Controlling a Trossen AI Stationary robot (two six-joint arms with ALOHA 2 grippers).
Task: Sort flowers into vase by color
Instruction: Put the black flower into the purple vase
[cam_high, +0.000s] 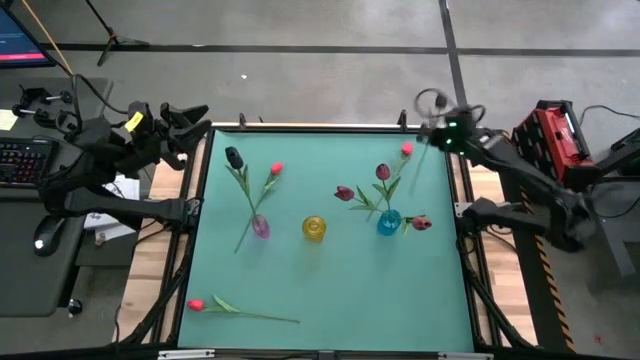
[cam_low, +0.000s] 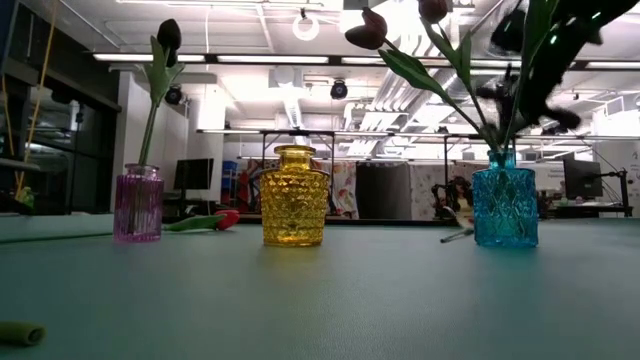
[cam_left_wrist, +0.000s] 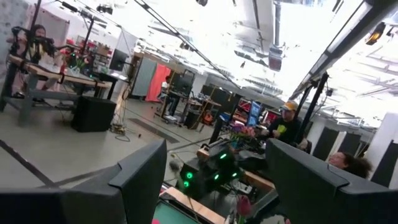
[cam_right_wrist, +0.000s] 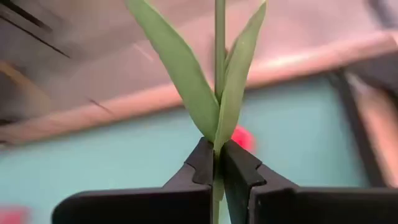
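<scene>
Sorting looks partly done. Near the mat's centre stands the yellow vase (cam_high: 314, 228), empty. At about 9 o'clock from it, the pink vase (cam_high: 260, 226) holds one tulip, a near-black one (cam_high: 232, 157); a bright red one (cam_high: 276, 169) lies on the mat behind it. At 3 o'clock from the yellow vase, the blue vase (cam_high: 389, 222) carries dark maroon tulips (cam_high: 345, 193) whose heads fan out around it, while a red tulip (cam_high: 407, 150) lies on the mat behind it.

The right gripper (cam_right_wrist: 217, 163) sits near the mat's 1 o'clock corner, its fingers pinched tight on a thin green stem (cam_right_wrist: 219, 37) just below two long leaves; going by the overhead view, this is likely another near-black tulip's stem, though I cannot trace it all the way. The left gripper (cam_left_wrist: 214, 180) waits off the mat around 10 o'clock, its fingers spread wide and holding nothing.

One more red flower (cam_high: 197, 304) lies flat on the green mat (cam_high: 330, 300) near 7 o'clock, not yet in any vase. My judgement: the maroons seem settled, while the reds need gathering, perhaps into the empty yellow vase.
</scene>
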